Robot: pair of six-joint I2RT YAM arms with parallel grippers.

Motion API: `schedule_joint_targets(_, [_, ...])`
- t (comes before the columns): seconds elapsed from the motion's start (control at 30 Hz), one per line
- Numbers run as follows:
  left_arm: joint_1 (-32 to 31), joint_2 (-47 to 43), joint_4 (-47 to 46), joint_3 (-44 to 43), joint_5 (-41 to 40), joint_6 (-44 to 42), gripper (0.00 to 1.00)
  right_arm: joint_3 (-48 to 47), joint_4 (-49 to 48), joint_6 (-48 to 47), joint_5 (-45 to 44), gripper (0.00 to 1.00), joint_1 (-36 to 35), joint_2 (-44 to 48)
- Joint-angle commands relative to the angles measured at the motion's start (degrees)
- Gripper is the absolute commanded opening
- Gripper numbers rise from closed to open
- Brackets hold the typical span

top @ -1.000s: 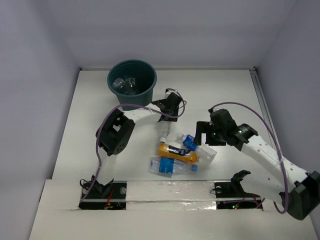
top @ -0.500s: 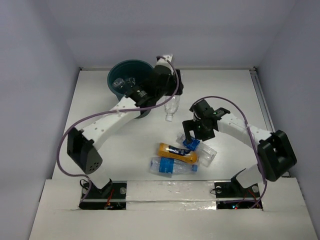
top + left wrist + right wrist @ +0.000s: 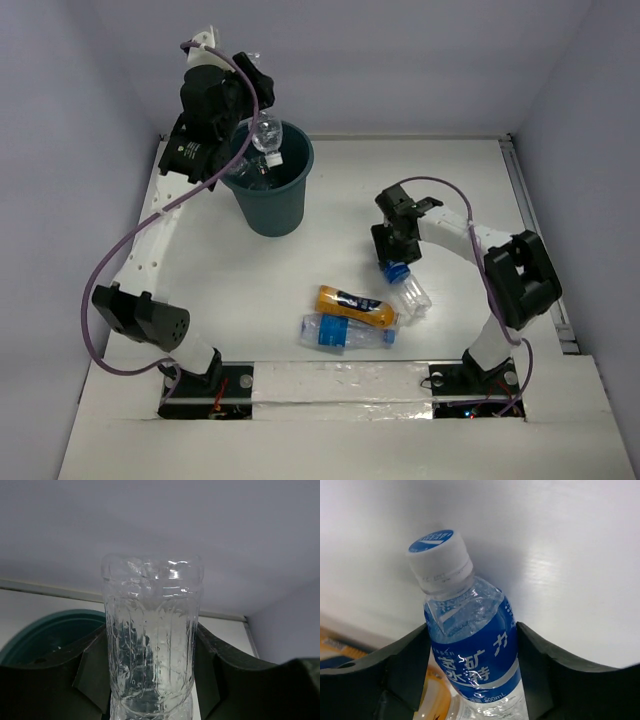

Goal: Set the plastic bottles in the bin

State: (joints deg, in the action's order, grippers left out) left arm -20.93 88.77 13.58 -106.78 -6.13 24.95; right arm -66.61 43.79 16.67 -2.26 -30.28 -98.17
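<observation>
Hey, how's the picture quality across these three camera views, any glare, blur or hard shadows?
Top external: even, soft light, only faint shadows beside the bin, all sharp. Left wrist: bright glints on the clear bottle, dark foreground underexposed. Right wrist: blue-labelled bottle crisp, sheen on the table, orange bottle blurred at the edge.

Glossy clear ribbed plastic bottle [image 3: 150, 640], matt teal plastic bin [image 3: 270, 205]

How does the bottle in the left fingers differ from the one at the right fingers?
The left bottle is clear and unlabelled; the right bottle has a blue label and blue-topped white cap. The left bottle is held up above the bin; the right bottle lies on the table. Both are small transparent plastic bottles.
</observation>
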Motion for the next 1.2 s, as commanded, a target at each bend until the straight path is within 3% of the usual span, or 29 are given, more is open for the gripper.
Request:
schedule_joint_targets(0.0, [2.38, 0.08, -6.37, 2.88, -0.54, -0.07, 0.29, -4.05, -0.20, 1.00, -6.96, 0.56, 1.37, 1.84])
schedule_joint_targets(0.23, [3.00, 3.77, -15.41, 5.00, -6.17, -4.47, 0.29, -11.24, 0.42, 1.88, -10.48, 0.52, 1.89, 9.91])
schedule_joint_targets(0.37, [3.00, 4.65, -19.82, 8.07, -9.42, -6.84, 0.34, -20.10, -2.29, 3.01, -0.68, 0.53, 1.89, 15.90])
schedule_joint_targets(0.47, [3.00, 4.22, -23.77, 12.90, -10.22, -8.16, 0.52, -27.14, -8.77, 7.30, 8.63, 0.55, 1.89, 17.75])
schedule_joint_targets(0.57, [3.00, 2.55, -26.94, 17.66, -10.39, -8.08, 0.80, -29.01, -21.66, 14.50, 14.80, 0.56, 1.89, 17.58])
schedule_joint_targets(0.73, [3.00, -0.43, -23.27, 14.50, -8.38, -7.90, 0.96, -34.45, -35.95, 25.33, 18.61, 0.56, 1.89, 10.82])
schedule_joint_targets(0.9, [3.00, -7.63, -18.43, 16.32, -3.55, -2.73, 0.91, -40.60, -47.04, 32.72, 18.00, 0.57, 0.67, -0.51])
schedule_joint_targets(0.97, [3.00, -13.78, -17.98, 21.06, -1.09, 0.17, 0.80, -46.48, -46.78, 32.99, 16.08, 0.57, -0.21, -3.85])
schedule_joint_targets(1.1, [0.46, -25.29, -15.88, 39.13, 2.78, 6.24, 0.55, -58.96, -42.67, 31.42, 13.96, 0.60, -2.41, -12.99])
schedule_joint_targets(1.13, [-0.07, -29.40, -13.96, 41.54, 3.05, 7.90, 0.41, -61.86, -40.65, 30.54, 13.17, 0.60, -2.93, -16.75])
schedule_joint_targets(1.17, [-0.95, -31.01, -12.46, 43.92, 3.75, 8.70, 0.37, -67.37, -37.15, 29.05, 12.64, 0.60, -3.72, -18.70])
